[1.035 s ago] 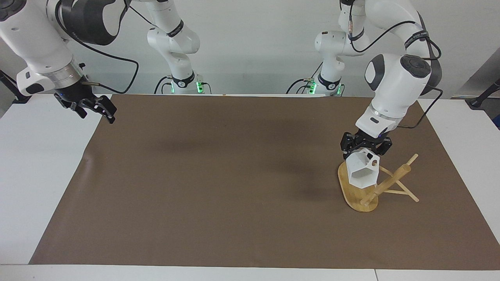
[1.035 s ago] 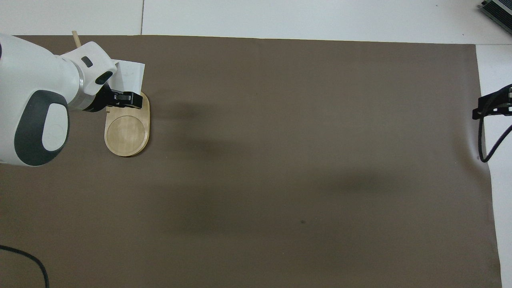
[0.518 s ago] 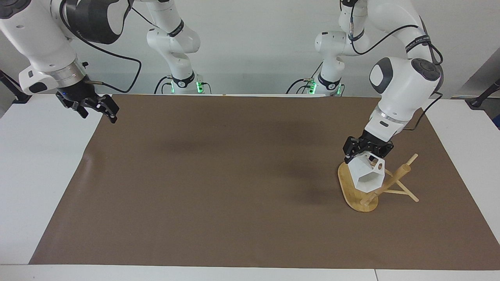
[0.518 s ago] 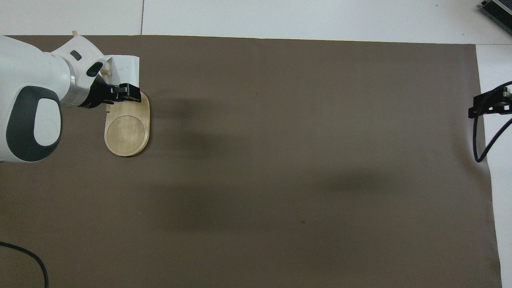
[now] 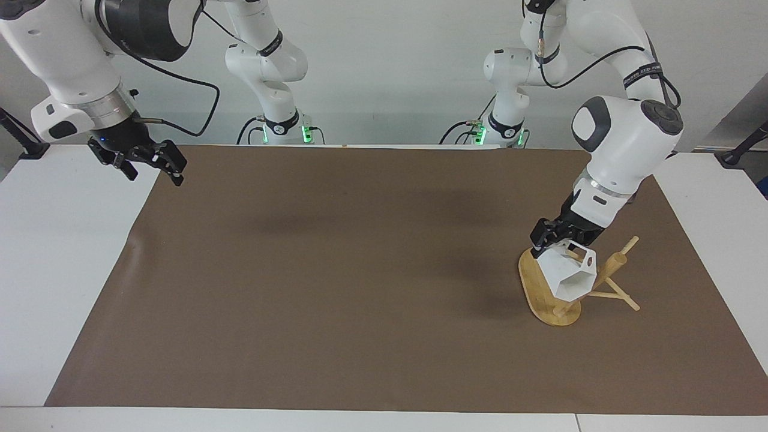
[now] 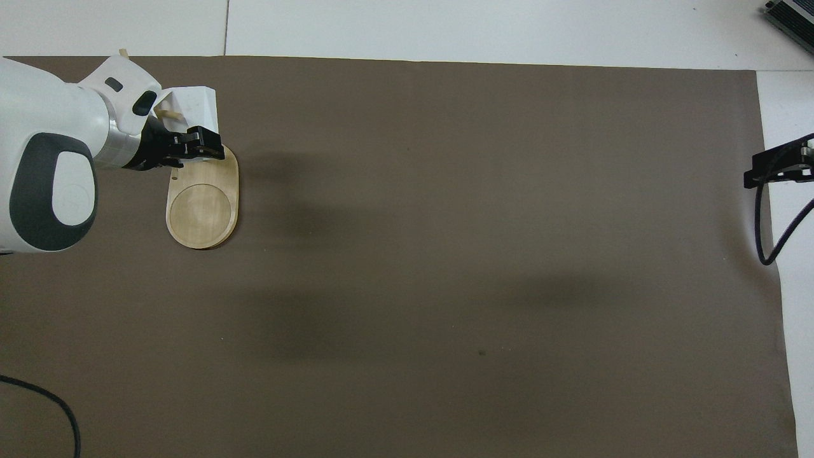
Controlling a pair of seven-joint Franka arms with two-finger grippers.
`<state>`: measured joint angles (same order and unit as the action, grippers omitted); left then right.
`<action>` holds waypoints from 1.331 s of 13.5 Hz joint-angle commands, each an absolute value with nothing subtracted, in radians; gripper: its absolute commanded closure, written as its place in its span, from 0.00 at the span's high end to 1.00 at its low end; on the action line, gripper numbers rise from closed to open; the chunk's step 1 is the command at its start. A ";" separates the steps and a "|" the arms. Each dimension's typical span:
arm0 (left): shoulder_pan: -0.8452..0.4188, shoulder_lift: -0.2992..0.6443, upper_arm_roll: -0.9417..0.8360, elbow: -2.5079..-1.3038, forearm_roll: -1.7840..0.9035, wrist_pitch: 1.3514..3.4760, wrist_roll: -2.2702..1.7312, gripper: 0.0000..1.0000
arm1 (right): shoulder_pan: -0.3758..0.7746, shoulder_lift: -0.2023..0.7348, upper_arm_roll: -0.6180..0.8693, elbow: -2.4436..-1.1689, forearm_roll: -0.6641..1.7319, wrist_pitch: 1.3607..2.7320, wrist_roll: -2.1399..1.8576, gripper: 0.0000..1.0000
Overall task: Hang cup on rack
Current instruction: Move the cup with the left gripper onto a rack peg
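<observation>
The left gripper (image 5: 555, 240) is holding the cup (image 5: 567, 275) with jaws closed on it, just below them, against the rack (image 5: 549, 300). Hanging is not finished. The right gripper (image 5: 147, 163) is waiting, jaws open and empty.

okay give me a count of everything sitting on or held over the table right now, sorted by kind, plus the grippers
White faceted cup: 1, held in the left gripper over the rack
Bamboo rack: 1
Brown mat: 1
Grippers: 2, counting the right gripper, which waits
Total: 5
</observation>
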<state>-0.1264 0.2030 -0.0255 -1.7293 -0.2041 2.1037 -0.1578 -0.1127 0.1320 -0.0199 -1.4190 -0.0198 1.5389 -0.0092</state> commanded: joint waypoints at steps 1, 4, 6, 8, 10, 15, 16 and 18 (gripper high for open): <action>-0.103 0.218 -0.034 -1.707 -0.233 2.100 -0.167 0.00 | -0.114 0.111 -0.023 -1.430 0.003 1.545 -0.043 1.00; -0.098 0.218 -0.034 -1.707 -0.239 2.105 -0.202 0.00 | -0.114 0.091 -0.023 -1.440 0.020 1.543 -0.035 1.00; -0.098 0.216 -0.034 -1.707 -0.238 2.102 -0.245 0.00 | -0.123 0.089 -0.023 -1.443 0.021 1.543 -0.031 1.00; -0.098 0.216 -0.034 -1.706 -0.239 2.094 -0.247 0.00 | -0.121 0.080 -0.023 -1.456 0.020 1.531 -0.032 1.00; -0.098 0.215 -0.034 -1.703 -0.239 2.077 -0.249 0.29 | -0.118 0.078 -0.023 -1.460 0.020 1.531 -0.032 1.00; -0.080 0.203 -0.032 -1.700 -0.236 2.054 -0.249 0.68 | -0.118 0.078 -0.023 -1.460 0.020 1.531 -0.032 1.00; -0.071 0.199 -0.032 -1.698 -0.235 2.049 -0.249 0.76 | -0.118 0.078 -0.023 -1.460 0.020 1.531 -0.032 1.00; -0.069 0.190 -0.032 -1.700 -0.232 2.048 -0.249 0.83 | -0.118 0.078 -0.023 -1.460 0.020 1.532 -0.032 1.00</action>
<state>-0.0842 0.2021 -0.0252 -1.7141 -0.2276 2.0806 -0.2402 -0.1121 0.1044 -0.0226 -1.4302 -0.0043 1.5331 -0.0167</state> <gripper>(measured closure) 0.225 0.000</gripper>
